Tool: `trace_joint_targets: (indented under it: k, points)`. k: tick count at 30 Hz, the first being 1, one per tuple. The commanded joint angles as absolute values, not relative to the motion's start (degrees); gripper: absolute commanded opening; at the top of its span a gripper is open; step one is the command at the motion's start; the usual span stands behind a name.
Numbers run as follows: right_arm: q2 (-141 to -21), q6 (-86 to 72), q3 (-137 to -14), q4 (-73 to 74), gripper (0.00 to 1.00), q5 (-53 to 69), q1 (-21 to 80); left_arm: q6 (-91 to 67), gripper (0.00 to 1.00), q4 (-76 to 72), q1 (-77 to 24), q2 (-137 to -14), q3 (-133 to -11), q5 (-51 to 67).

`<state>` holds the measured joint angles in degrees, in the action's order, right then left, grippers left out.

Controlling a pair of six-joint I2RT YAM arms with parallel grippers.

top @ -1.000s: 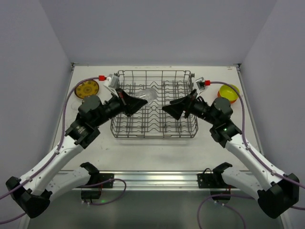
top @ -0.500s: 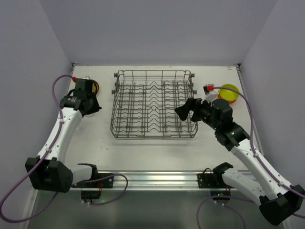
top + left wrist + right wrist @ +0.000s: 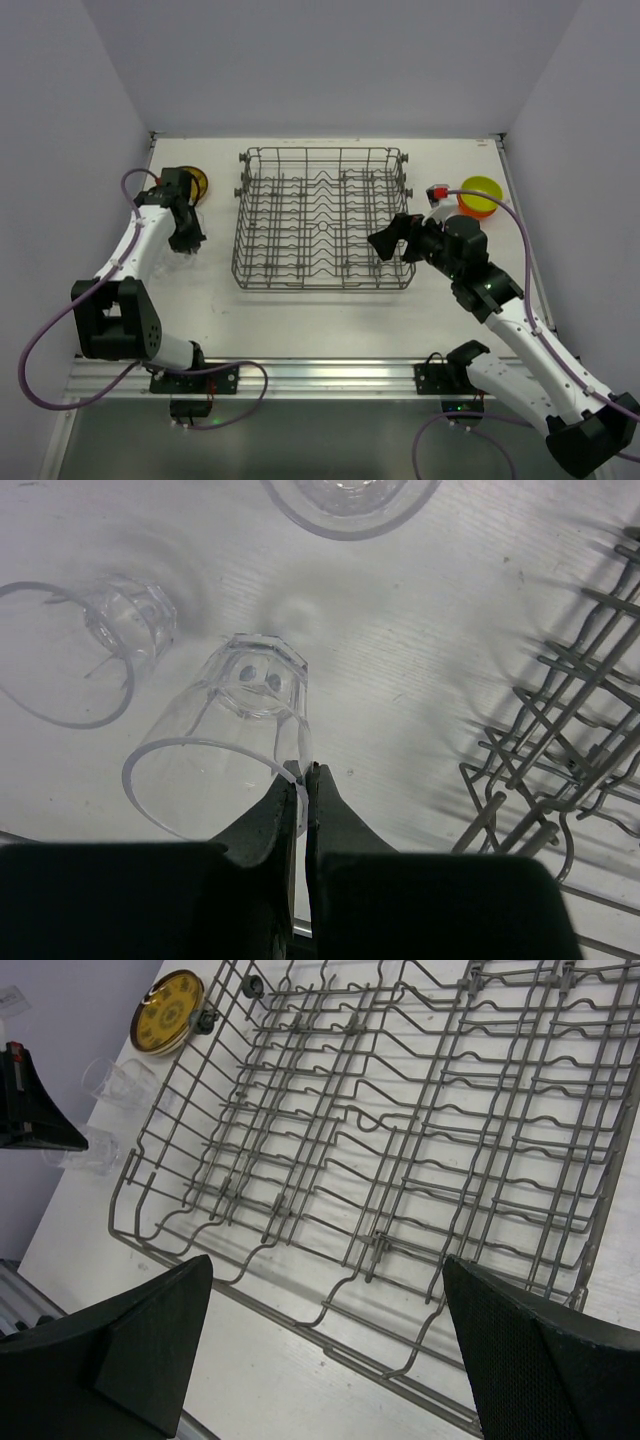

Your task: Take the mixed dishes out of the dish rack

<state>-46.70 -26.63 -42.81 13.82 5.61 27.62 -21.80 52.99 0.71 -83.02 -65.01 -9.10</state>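
Left hand is pinched tight on the rim of a clear glass, holding it just over the tabletop left of the dish rack, next to two other glasses already parked there. Right hand is spread wide with nothing in it, hovering over the rack's near right corner. Rack looks emptied out to me: patterned plate sits far left, yellow-green bowl stacked on an orange one far right. So I'd say this is the last set-down; next move is lowering the glass gently and letting go without bumping its neighbours. No readable brands or writing anywhere.
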Motion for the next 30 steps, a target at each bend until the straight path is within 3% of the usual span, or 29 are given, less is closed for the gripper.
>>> trace_joint_targets:
  k: [1, 19, 30]
  points:
    - [-46.05, -26.89, -42.45, 10.9, 0.99, 6.33, 27.42, -19.51, 0.0, 53.35, 2.11, -85.6, -65.3, -8.0]
    - [-47.99, -27.16, -42.45, 9.84, 0.99, 9.23, 27.33, -20.13, 0.0, 47.9, 2.11, -92.11, -62.23, -4.22]
    - [-48.87, -26.98, -42.54, 9.76, 0.99, 9.32, 27.42, -19.86, 0.45, 49.48, 2.11, -88.6, -63.63, -4.39]
